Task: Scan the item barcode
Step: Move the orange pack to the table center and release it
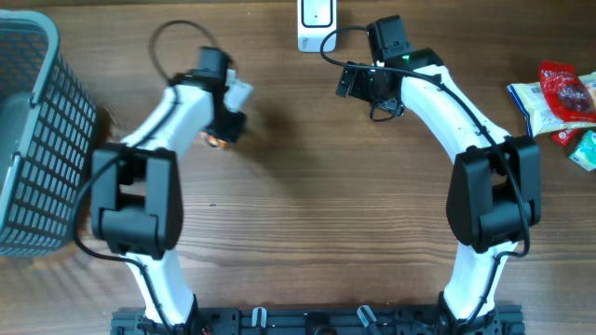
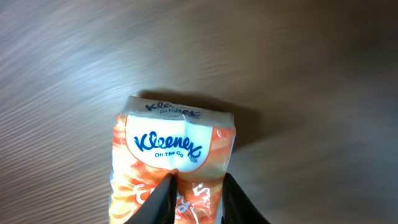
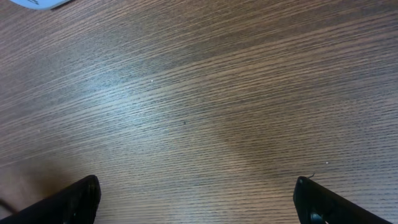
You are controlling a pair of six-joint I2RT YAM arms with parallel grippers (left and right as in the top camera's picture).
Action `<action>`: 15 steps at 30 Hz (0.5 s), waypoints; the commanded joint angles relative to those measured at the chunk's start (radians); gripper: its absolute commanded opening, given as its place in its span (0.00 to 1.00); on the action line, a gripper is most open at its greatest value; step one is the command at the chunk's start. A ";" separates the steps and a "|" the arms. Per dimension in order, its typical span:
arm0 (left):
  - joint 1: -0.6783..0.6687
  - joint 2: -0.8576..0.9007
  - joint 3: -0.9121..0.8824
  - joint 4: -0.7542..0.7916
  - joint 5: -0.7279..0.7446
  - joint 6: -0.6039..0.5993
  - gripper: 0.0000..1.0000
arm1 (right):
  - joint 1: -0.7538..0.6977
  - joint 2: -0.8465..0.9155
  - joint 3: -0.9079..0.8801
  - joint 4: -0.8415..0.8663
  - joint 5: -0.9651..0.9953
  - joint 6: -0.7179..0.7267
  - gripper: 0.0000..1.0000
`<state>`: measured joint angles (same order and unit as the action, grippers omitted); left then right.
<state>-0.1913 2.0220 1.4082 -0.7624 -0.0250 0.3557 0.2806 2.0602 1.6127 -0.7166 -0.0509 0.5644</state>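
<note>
Left wrist view: left pincer pinches the tissue pack, right pincer spread and empty; barcode scanning apparently remains.

Wooden table. On it: grey basket, left edge; white scanner, far centre; snack packets, right edge; tissue pack, contact unclear.

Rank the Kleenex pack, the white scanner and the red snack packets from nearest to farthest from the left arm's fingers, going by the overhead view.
1. Kleenex pack: pinched in the left fingers themselves.
2. White scanner: top middle of the view, up and to the right.
3. Red snack packets: far right side, beyond the right arm.
</note>
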 commanded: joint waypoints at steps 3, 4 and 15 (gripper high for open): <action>-0.149 -0.146 -0.005 -0.013 0.003 -0.090 0.09 | 0.004 -0.037 0.006 0.002 0.017 0.013 1.00; -0.161 -0.177 -0.005 -0.011 0.001 -0.103 0.16 | 0.004 -0.037 0.006 0.002 0.017 0.013 1.00; -0.045 -0.543 -0.005 0.033 0.002 -0.374 1.00 | 0.004 -0.037 0.006 0.002 0.017 0.013 1.00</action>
<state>-0.3141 1.5658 1.4002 -0.7330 -0.0132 0.1284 0.2806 2.0602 1.6127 -0.7166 -0.0509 0.5644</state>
